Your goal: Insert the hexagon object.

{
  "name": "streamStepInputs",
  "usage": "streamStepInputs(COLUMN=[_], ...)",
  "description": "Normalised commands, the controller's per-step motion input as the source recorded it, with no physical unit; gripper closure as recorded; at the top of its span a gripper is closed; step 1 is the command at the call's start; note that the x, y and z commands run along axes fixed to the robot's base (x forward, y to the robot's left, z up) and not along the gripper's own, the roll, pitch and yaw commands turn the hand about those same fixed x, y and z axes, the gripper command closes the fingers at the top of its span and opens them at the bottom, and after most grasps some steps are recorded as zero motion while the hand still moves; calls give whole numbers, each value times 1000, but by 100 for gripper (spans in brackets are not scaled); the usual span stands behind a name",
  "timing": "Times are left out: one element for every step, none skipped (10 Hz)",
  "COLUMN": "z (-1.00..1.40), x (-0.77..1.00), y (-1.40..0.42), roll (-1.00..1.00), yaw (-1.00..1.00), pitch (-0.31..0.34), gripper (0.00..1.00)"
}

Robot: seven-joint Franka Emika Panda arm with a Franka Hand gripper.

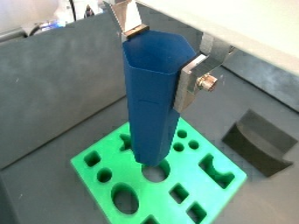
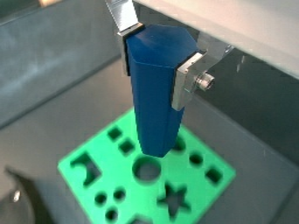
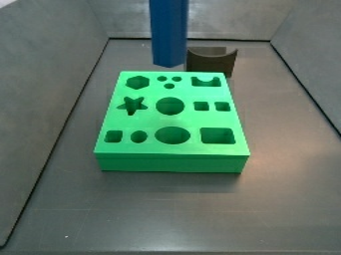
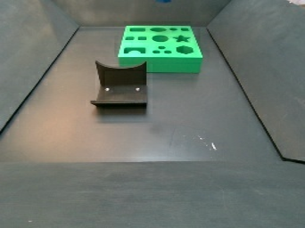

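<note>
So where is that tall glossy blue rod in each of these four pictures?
Wrist view: tall glossy blue rod centre, clamped in the end effector.
Wrist view: centre, same grip.
Side view: top centre, above the green block.
Side view: not in it.
Shared landmark: green block with shaped holes.

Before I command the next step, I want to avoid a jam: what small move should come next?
Probably a small sideways correction, then descend. The claw holds the hexagon object upright above the green block, its lower end near a round hole, not clearly over a hexagonal one.
</note>
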Motion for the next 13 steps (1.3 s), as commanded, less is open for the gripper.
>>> streamStepInputs(z=[-723,-709,-694,-654,-411,-211,-49,0,-29,-63,-111,-174,-154], x=[-574,-566,-554,-554,-529,-434,-380,-151,40,306,423,434,314], y=[937,940,943,946,957,931,860,294,0,-240,-371,-460,-234], roll=[94,90,87,73,9,0,-44,-131,-184,-129,-160,-130,-250], yaw=[0,0,0,0,0,0,-11,-109,-31,-49,-171,-191,-163], pitch=[-141,-130,-120,-107,-81,-46,-19,-19,-27,0,0,0,0], gripper=[100,100,100,100,100,100,100,100,100,100,100,100,100])
